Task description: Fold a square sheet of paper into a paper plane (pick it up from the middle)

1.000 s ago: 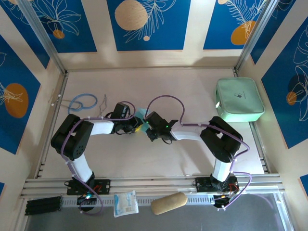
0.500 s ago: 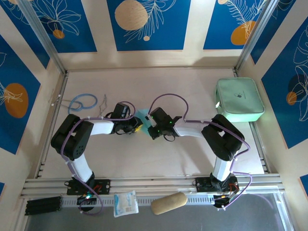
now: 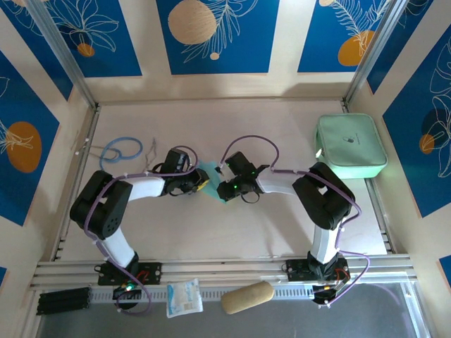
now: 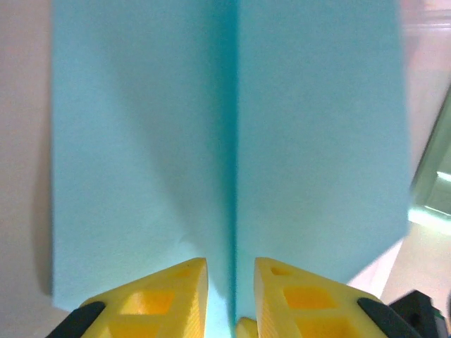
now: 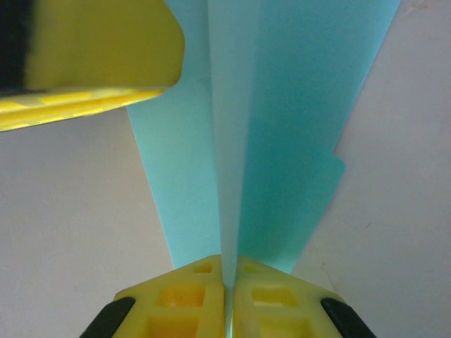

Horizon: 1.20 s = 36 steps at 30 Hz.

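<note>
Pinching the paper mid-table between my arms, right gripper clamped on its centre ridge and left gripper narrowly apart astride that crease (grip unclear), I judged a sharp fold needed both aligned along it, pulling evenly.

Wrists are hiding most of the paper plane from above; its far edge is running off the left wrist frame. Bottom edges are cropping the left gripper and right gripper. A blurred yellow finger is spilling off the top-left.
</note>
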Available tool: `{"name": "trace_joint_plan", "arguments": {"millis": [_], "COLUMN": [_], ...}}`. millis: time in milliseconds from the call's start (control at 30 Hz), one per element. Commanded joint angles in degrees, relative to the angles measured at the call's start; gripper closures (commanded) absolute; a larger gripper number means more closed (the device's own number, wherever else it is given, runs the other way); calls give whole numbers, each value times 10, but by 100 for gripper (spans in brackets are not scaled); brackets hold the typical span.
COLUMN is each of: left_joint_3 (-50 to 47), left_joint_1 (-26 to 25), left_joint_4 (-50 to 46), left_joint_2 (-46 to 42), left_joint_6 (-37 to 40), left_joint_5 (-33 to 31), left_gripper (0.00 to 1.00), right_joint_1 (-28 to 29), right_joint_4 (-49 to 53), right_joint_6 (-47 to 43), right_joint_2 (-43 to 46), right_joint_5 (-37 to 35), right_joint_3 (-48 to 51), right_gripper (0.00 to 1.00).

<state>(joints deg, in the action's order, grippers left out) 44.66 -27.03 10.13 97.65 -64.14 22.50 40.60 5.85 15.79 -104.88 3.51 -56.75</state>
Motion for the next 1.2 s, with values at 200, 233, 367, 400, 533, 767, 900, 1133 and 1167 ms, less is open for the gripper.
{"name": "trace_joint_plan", "arguments": {"millis": [200, 233, 367, 400, 533, 767, 900, 1133, 1167], "left_joint_3": [-9, -7, -2, 0, 8, 26, 32, 42, 43], "left_joint_1": [-7, -8, -10, -10, -13, -15, -15, -16, -16], "left_joint_4": [101, 103, 110, 108, 96, 59, 34, 4, 1], "left_joint_2": [21, 24, 35, 38, 48, 59, 62, 69, 70], "left_joint_6": [-3, -2, 0, 1, 4, 12, 19, 28, 29], "left_joint_5": [57, 59, 69, 71, 69, 59, 47, 38, 37], "left_gripper": [71, 71, 70, 70, 70, 70, 71, 70, 69], "right_joint_1": [-25, -27, -34, -36, -41, -47, -50, -51, -51], "right_joint_4": [28, 29, 32, 32, 35, 35, 35, 39, 39], "right_joint_6": [15, 16, 19, 20, 21, 23, 25, 26, 27], "right_joint_2": [-25, -27, -33, -34, -38, -41, -43, -48, -48], "right_joint_5": [76, 82, 99, 102, 111, 125, 128, 131, 132], "right_joint_3": [-23, -24, -28, -29, -30, -30, -31, -34, -34], "right_gripper": [88, 88, 88, 88, 88, 87, 87, 87, 86]}}
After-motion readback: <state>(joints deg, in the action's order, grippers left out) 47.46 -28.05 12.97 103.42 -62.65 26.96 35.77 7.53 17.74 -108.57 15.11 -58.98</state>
